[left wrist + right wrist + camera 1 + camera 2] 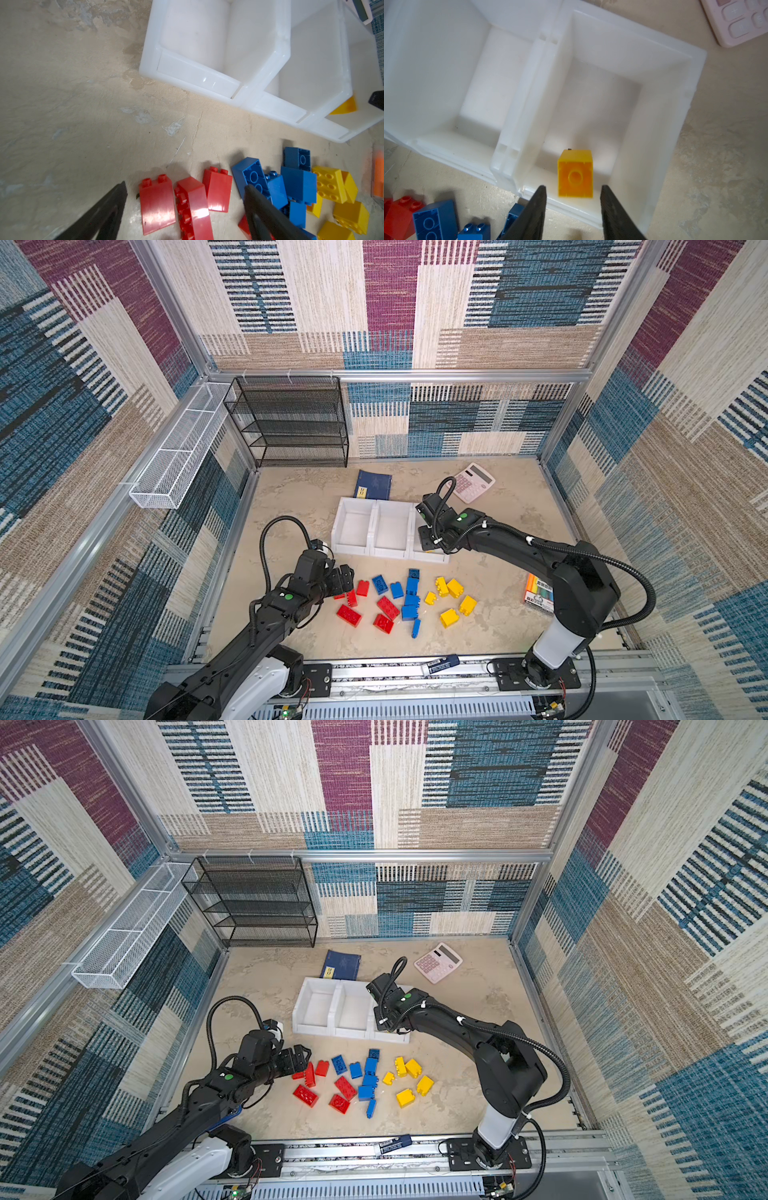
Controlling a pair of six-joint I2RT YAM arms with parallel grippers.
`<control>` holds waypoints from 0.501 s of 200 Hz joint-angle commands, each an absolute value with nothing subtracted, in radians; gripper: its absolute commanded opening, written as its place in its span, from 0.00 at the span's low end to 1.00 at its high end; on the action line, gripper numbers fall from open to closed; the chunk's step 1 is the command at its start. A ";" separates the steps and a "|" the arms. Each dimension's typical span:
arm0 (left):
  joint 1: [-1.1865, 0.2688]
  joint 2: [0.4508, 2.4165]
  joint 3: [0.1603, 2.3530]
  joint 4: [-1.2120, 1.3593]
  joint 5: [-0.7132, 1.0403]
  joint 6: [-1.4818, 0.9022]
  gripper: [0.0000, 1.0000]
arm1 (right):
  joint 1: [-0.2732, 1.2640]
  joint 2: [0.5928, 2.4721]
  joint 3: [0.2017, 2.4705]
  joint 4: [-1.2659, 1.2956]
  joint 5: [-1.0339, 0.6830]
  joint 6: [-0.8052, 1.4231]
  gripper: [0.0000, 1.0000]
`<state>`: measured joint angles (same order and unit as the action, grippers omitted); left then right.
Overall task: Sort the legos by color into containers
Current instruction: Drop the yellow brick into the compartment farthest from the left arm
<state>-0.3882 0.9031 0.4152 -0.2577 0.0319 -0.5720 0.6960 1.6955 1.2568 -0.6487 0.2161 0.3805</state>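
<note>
Loose legos lie in front of the containers [353, 502] [320, 982]: red ones [348, 615] on the left, blue ones [411, 585] in the middle, yellow ones [449, 617] on the right. My left gripper [347, 578] [186, 185] hangs open just above three red legos [156, 204] lying between its fingers. My right gripper [427, 541] [574, 187] stands open over the front of the rightmost container [675, 116]. A yellow lego [575, 174] [346, 107] is free inside that container, just beyond the fingertips. The other two containers hold nothing.
A pink calculator [473, 482] and a dark-blue booklet [374, 485] lie behind the containers. A black mesh rack [291, 423] and a white wire basket [178, 456] stand at the back left. A marker pack [539, 593] lies right of the yellow legos.
</note>
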 commanded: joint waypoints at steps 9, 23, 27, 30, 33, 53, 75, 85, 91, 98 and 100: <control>-0.391 0.905 0.419 -0.242 0.040 -0.574 0.90 | 0.696 1.668 1.250 -0.643 0.216 0.401 0.57; -0.395 0.905 0.420 -0.243 0.046 -0.567 0.88 | 0.697 1.646 1.242 -0.643 0.217 0.410 0.59; -0.396 0.906 0.422 -0.243 0.047 -0.565 0.87 | 0.696 1.639 1.240 -0.642 0.216 0.412 0.59; -0.397 0.906 0.423 -0.244 0.048 -0.564 0.87 | 0.697 1.632 1.237 -0.641 0.215 0.414 0.59; -0.400 0.906 0.423 -0.245 0.048 -0.562 0.87 | 0.697 1.626 1.233 -0.640 0.215 0.415 0.59; -0.414 0.914 0.430 -0.251 0.046 -0.558 0.85 | 0.697 1.590 1.209 -0.637 0.207 0.428 0.59; -0.431 0.939 0.438 -0.253 0.055 -0.556 0.81 | 0.697 1.555 1.178 -0.641 0.203 0.440 0.59; -0.438 0.952 0.443 -0.253 0.061 -0.556 0.80 | 0.696 1.539 1.163 -0.640 0.199 0.445 0.59; -0.444 0.962 0.446 -0.255 0.065 -0.557 0.79 | 0.697 1.529 1.152 -0.637 0.196 0.448 0.59; -0.449 0.970 0.449 -0.255 0.071 -0.557 0.78 | 0.697 1.516 1.140 -0.631 0.192 0.455 0.59; -0.451 0.972 0.449 -0.255 0.073 -0.556 0.78 | 0.697 1.513 1.136 -0.631 0.191 0.456 0.59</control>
